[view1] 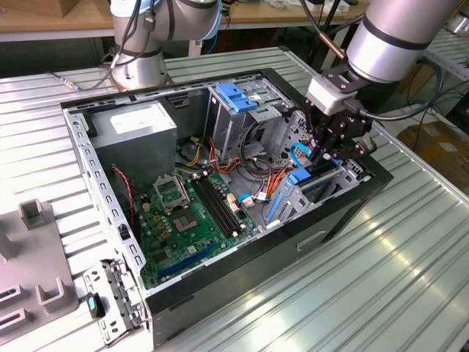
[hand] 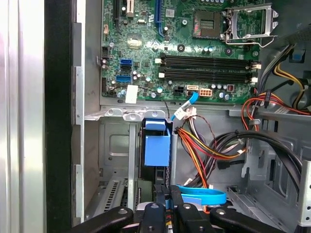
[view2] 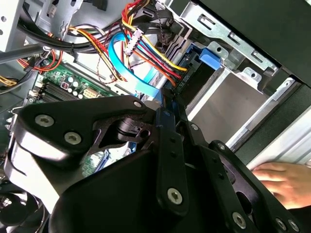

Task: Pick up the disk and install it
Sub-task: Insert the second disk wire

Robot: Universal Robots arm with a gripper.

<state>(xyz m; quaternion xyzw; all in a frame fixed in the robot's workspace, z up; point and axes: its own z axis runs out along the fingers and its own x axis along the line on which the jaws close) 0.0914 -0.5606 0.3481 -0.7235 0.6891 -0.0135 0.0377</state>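
Inside the open computer case (view1: 242, 242) on the ribbed metal surface (view1: 381, 279), at the exterior view's right end, the gripper (view1: 331, 150) reaches down into the drive bay. The disk (view1: 311, 180) sits upright on edge below it, blue rail showing, slotted between the bay's metal walls. The green motherboard (view1: 194, 213) lies in the case's middle, the grey power supply (view1: 135, 132) toward the exterior view's left, and a blue-topped drive cage (view1: 238, 103) stands behind the cables.

In the second wrist view, the gripper's black linkages (view2: 146, 160) close toward a thin blue edge of the disk (view2: 167, 116); the jaws look narrow and pinched on it. A light blue ribbon cable (view2: 131, 73) loops just beside, with a bundle of coloured wires (view2: 155, 48) above. A person's hand (view2: 284, 182) rests at the case's outer edge.

In the first wrist view, the disk's blue tab (hand: 158, 145) stands in the bay slot, the gripper (hand: 167, 206) directly at its near end, jaws narrow around it. The motherboard (hand: 194, 48) lies beyond.
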